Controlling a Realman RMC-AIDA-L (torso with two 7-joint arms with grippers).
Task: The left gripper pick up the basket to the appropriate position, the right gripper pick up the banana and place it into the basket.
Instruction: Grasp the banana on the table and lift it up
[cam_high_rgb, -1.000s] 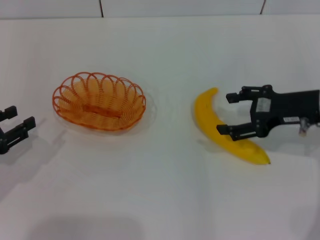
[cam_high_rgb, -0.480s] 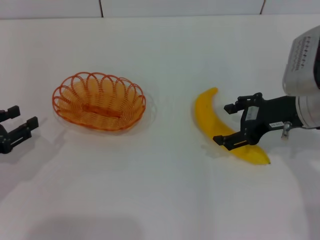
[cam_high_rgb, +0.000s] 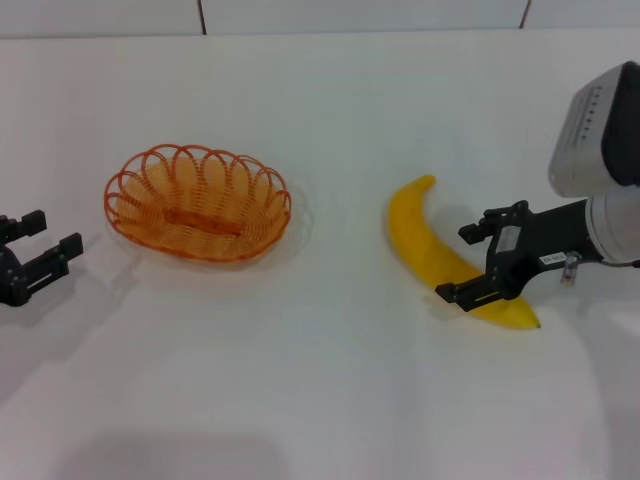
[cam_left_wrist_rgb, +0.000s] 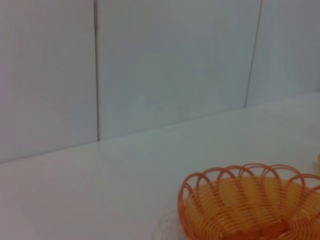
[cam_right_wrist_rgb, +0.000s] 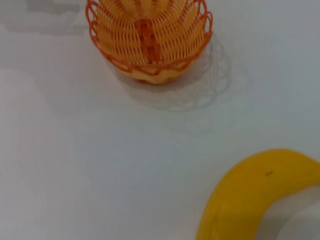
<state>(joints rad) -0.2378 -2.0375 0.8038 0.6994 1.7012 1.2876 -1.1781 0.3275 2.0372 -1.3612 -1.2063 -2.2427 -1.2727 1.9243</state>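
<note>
The orange wire basket stands empty on the white table, left of centre. It also shows in the left wrist view and the right wrist view. The yellow banana lies on the table at the right, also seen in the right wrist view. My right gripper is open, its fingers standing on either side of the banana's lower half. My left gripper is open and empty at the far left, apart from the basket.
The white table ends at a pale panelled wall behind. The right arm's silver-white segment stands above the table's right edge.
My right gripper has swung and moved down along the banana toward its lower end, with the silver-white arm segment coming into view. The left gripper has edged slightly toward the basket.
</note>
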